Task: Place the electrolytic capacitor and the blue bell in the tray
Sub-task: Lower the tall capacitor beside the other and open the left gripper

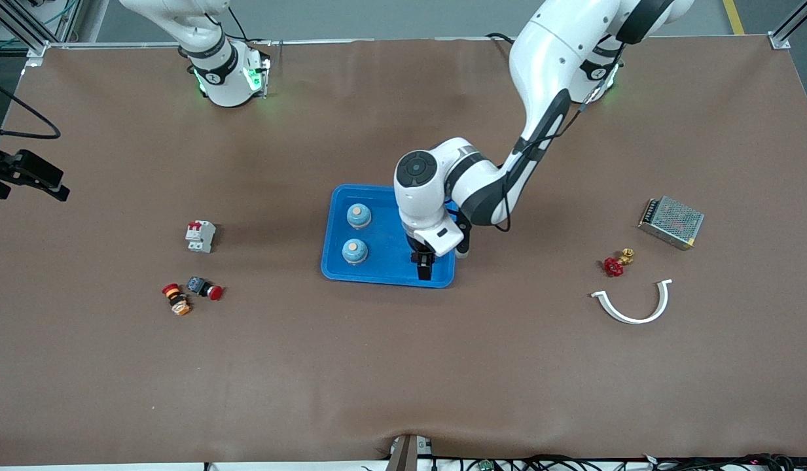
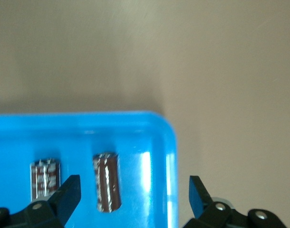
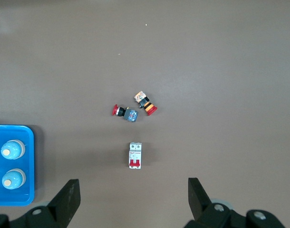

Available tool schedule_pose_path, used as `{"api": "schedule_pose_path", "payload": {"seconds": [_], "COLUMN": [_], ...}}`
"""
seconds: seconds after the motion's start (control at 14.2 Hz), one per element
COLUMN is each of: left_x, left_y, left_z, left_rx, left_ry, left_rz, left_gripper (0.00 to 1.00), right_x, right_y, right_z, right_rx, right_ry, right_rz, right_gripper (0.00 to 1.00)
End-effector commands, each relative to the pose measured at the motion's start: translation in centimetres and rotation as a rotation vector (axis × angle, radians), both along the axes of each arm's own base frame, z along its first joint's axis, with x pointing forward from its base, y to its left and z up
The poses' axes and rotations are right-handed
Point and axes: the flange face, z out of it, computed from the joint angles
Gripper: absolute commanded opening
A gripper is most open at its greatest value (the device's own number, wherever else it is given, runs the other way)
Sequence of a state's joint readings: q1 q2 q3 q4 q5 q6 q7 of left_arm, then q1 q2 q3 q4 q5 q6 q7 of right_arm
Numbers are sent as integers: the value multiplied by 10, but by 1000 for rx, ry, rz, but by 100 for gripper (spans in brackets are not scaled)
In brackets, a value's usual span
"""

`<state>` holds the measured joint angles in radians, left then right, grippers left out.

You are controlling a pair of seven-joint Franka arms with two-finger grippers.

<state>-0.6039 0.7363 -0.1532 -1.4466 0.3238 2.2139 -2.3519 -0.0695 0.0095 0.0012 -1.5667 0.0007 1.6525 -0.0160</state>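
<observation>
The bright blue tray (image 1: pixel 383 271) lies mid-table. Two blue bells (image 1: pixel 358 216) (image 1: pixel 354 252) stand in it toward the right arm's end. In the left wrist view, two dark brown electrolytic capacitors (image 2: pixel 107 182) (image 2: pixel 45 178) lie on the tray floor (image 2: pixel 88 133) near a rounded corner. My left gripper (image 1: pixel 424 267) hangs low over that corner, open and empty (image 2: pixel 133 190), with one capacitor between its fingers, untouched. My right gripper (image 3: pixel 133 190) is open and empty, high over bare table near a white breaker (image 3: pixel 135 155). It shows at the left edge of the front view.
The white circuit breaker (image 1: pixel 200 235) and two push buttons (image 1: pixel 205 288) (image 1: pixel 176 299) lie toward the right arm's end. A metal power supply (image 1: pixel 671 222), a red valve (image 1: pixel 616 263) and a white curved clip (image 1: pixel 635 307) lie toward the left arm's end.
</observation>
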Motion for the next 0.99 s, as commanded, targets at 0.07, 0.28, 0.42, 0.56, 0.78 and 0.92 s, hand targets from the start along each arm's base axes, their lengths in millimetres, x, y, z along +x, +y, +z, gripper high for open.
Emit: {"api": "schedule_pose_path", "payload": {"seconds": [0.07,0.28,0.42,0.56,0.78,0.92], "left_x": [33,61,81,98,117,126], "left_y": [60,117,161,202,260,293], "left_z": [53,73,80,85,95,101], "left_rx": [-17,13,3,-4,3,7], "left_ry": [74,115,144,158,174,180], "left_rz": [-68,-87,-110,-134,-189,-231], "left_gripper": [100,100,100,100,100,100], "right_x": [-2,-3,-7,-7,-7,-7], "right_y": [1,6,6,2,1,1], "right_z": [6,4,0,-1,-1,-1], "right_rx": [8,10,12,16,0,-1], "right_ry": [2,22,60,62,63,61], "right_rz": [11,17,13,7,9,12], "right_gripper": [100,100,100,100,100,100]}}
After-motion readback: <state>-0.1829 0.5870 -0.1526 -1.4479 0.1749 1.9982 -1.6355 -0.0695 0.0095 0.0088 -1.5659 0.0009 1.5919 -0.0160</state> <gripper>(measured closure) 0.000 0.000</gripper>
